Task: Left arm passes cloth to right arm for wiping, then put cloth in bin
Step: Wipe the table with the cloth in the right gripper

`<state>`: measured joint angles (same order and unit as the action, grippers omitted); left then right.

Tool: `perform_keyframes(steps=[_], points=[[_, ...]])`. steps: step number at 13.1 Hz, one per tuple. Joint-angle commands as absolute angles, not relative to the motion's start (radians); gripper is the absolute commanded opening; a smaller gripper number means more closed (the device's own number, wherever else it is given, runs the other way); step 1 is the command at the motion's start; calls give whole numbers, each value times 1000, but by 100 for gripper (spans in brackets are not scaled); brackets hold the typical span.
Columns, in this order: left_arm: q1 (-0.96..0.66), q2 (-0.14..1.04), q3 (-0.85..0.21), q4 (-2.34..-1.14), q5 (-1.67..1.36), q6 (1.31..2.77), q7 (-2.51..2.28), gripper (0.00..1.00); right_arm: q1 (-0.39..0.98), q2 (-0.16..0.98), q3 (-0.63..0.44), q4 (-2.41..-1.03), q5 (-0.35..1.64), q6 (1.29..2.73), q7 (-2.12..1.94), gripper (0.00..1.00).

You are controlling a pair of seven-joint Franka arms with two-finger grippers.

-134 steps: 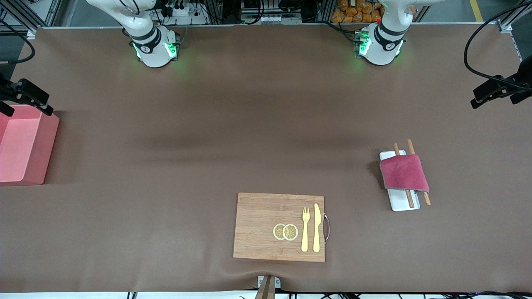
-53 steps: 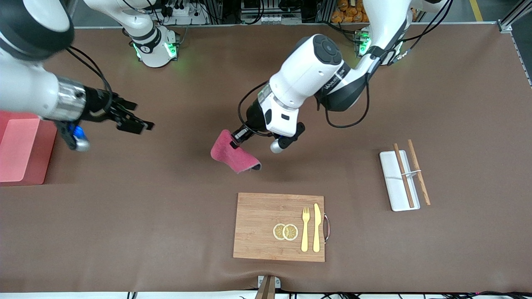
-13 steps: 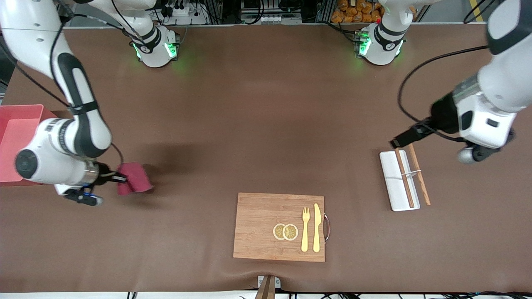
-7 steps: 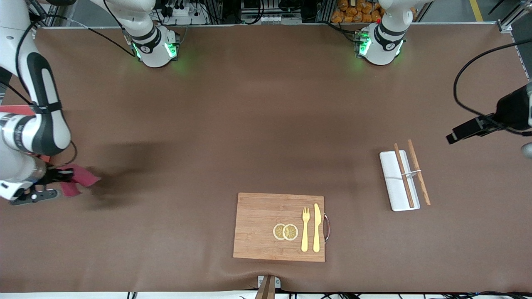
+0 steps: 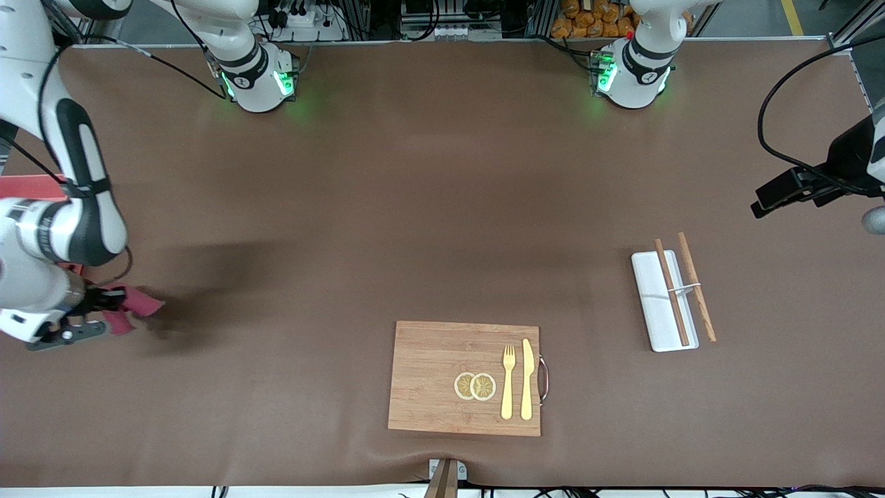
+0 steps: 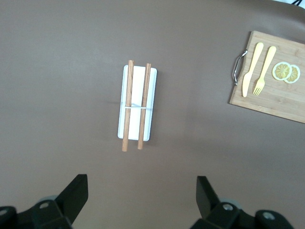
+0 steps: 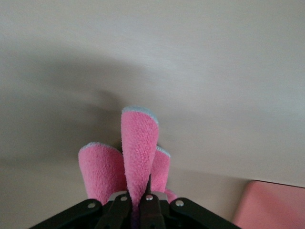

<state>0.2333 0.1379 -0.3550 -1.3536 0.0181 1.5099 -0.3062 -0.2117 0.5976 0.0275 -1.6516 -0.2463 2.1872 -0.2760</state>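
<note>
My right gripper (image 5: 114,302) is shut on the crimson cloth (image 5: 135,309) and holds it over the mat at the right arm's end of the table, beside the pink bin (image 5: 31,187). In the right wrist view the cloth (image 7: 138,152) sticks out in folds from my closed jaws, and a corner of the bin (image 7: 271,205) shows. The right arm hides most of the bin in the front view. My left gripper (image 5: 785,197) is open and empty, high over the left arm's end of the table; its fingers (image 6: 74,195) stand wide apart.
A wooden board (image 5: 442,377) with lemon slices (image 5: 474,386), a fork (image 5: 508,380) and a knife (image 5: 527,379) lies near the front edge. A white tray (image 5: 650,304) with chopsticks (image 5: 684,287) lies toward the left arm's end; it also shows in the left wrist view (image 6: 138,107).
My right gripper has carried the cloth from the mat's middle area toward the bin. My left arm has pulled back and up toward its own end.
</note>
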Motion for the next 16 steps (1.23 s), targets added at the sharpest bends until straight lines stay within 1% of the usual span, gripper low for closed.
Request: perform_keyframes(steps=[1, 4, 5, 8, 10, 11, 12, 14, 16], points=[[181, 48, -284, -1446, 37, 1516, -259, 100, -105, 586, 26, -1666, -175, 2155, -88, 0], [7, 29, -96, -1474, 37, 1516, -256, 100, 23, 581, 25, -1667, -74, 2112, 122, 0], [-14, 29, -68, -1474, 37, 1516, -255, 100, 55, 575, 28, -1667, -55, 2102, 185, 0], [-14, 26, -69, -1474, 32, 1514, -258, 100, 178, 563, 31, -1663, 60, 2072, 409, 0], [-12, 25, -69, -1474, 32, 1513, -261, 100, 263, 542, 31, -1661, 87, 2071, 544, 0], [-9, 22, -69, -1474, 32, 1511, -261, 100, 285, 532, 31, -1657, 87, 2071, 586, 0], [-5, 28, -69, -1474, 31, 1511, -259, 100, 294, 517, 31, -1657, 87, 2065, 592, 0], [-5, 32, -69, -1474, 31, 1512, -256, 100, 273, 476, 28, -1651, 86, 1987, 553, 0], [1, 35, -69, -1474, 31, 1516, -255, 100, 223, 422, 9, -1651, 60, 1893, 371, 0]])
